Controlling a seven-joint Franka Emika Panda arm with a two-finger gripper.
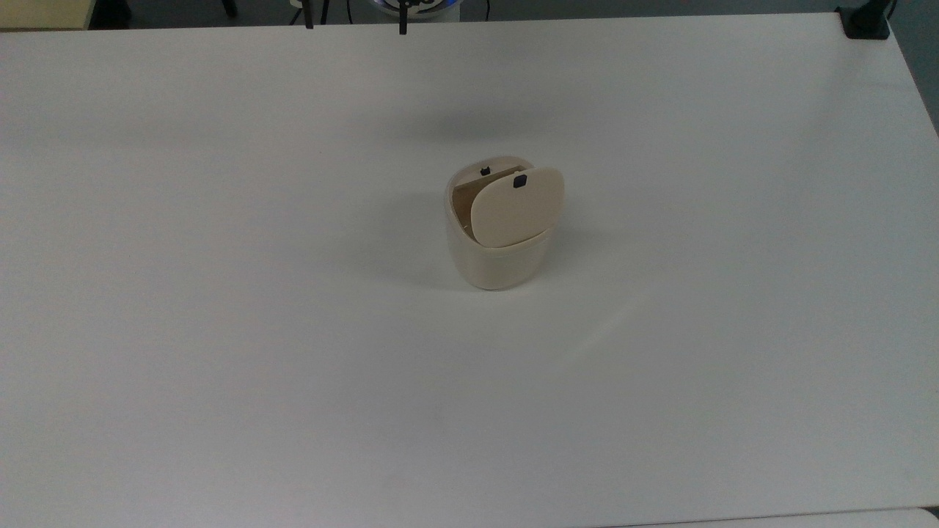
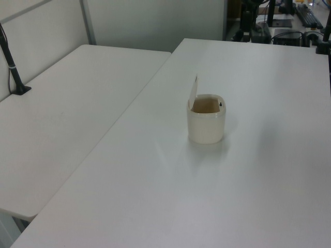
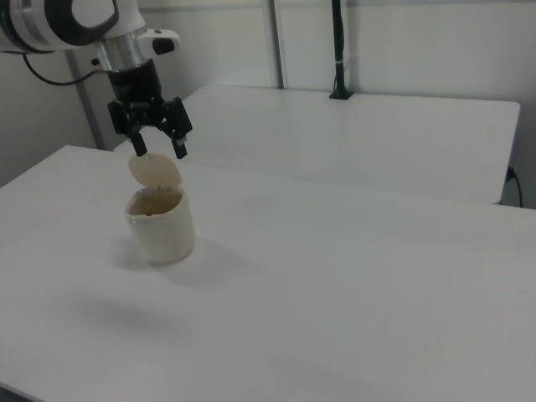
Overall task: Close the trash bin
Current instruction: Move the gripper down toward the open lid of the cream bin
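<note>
The trash bin (image 1: 499,242) stood near the middle of the white bench (image 1: 220,330), its lid (image 1: 517,205) raised upright on its hinge and the inside exposed. In the right view the end effector (image 3: 159,147) hung just above the lid's top edge, its 2 fingers spread apart and gripping nothing.

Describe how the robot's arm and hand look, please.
In the right view, the arm is white with black joint rings and a grey wrist section. A black cable runs behind it. The hand is black, with two fingers.
</note>
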